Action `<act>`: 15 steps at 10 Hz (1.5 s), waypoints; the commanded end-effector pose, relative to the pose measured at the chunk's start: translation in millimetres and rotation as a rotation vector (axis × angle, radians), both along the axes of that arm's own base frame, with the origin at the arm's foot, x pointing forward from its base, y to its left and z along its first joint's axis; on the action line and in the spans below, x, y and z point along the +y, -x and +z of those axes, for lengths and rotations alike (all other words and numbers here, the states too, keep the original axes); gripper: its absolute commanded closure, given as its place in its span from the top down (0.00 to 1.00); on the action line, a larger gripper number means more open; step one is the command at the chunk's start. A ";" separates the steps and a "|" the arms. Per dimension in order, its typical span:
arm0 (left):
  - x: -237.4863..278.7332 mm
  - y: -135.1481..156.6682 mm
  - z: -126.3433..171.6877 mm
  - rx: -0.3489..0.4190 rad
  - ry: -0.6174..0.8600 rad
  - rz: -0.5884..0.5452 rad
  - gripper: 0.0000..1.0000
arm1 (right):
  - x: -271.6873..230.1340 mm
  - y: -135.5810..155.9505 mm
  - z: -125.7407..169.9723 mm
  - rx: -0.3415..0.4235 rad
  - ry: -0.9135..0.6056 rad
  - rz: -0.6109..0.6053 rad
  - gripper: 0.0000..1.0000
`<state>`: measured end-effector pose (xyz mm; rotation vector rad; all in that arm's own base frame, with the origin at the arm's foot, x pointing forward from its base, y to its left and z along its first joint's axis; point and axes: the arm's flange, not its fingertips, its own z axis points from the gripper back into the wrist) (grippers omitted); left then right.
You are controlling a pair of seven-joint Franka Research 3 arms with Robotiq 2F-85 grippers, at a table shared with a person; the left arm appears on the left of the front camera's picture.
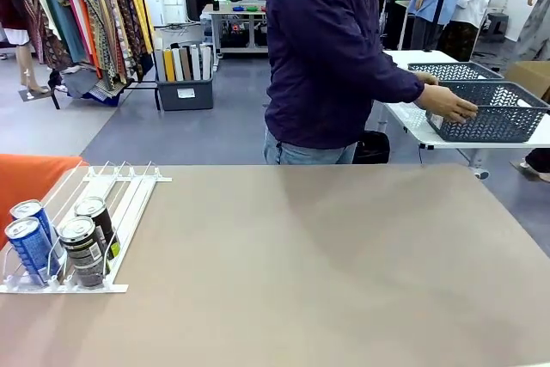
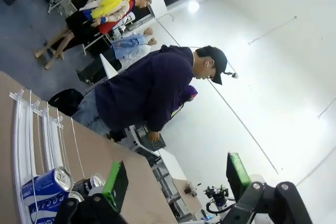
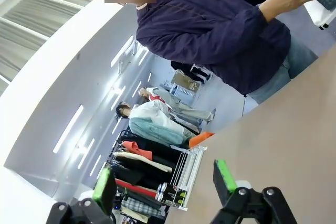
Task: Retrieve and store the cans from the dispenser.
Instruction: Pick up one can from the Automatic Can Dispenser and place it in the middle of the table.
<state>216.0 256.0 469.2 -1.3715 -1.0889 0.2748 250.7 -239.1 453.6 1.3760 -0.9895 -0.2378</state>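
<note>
my left tool and right tool both gape wide, empty. four slim silver-topped drink cans, two blue and two dark, stand at the near end of the white sloped rail dispenser on the tan worktop; beyond, a person's hand rests on a dark grey mesh basket.

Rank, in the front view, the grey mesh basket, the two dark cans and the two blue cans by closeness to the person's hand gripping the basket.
1. Dark grey plastic mesh basket, far right, held by the hand.
2. Dark brown slim cans, table's left, in the white rail dispenser.
3. Blue slim cans, one lane farther left.
</note>
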 end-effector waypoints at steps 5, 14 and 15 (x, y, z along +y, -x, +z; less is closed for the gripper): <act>-0.4 1.6 2.1 0.001 -0.007 0.000 1.00 | 0.6 1.1 8.4 -0.013 -0.021 -0.010 1.00; -249.8 -124.6 72.7 0.722 -1.399 -0.401 1.00 | 0.6 1.1 8.4 -0.013 -0.021 -0.010 1.00; -282.5 -128.3 55.9 0.803 -1.501 -0.315 1.00 | 0.6 1.1 8.4 -0.013 -0.021 -0.010 1.00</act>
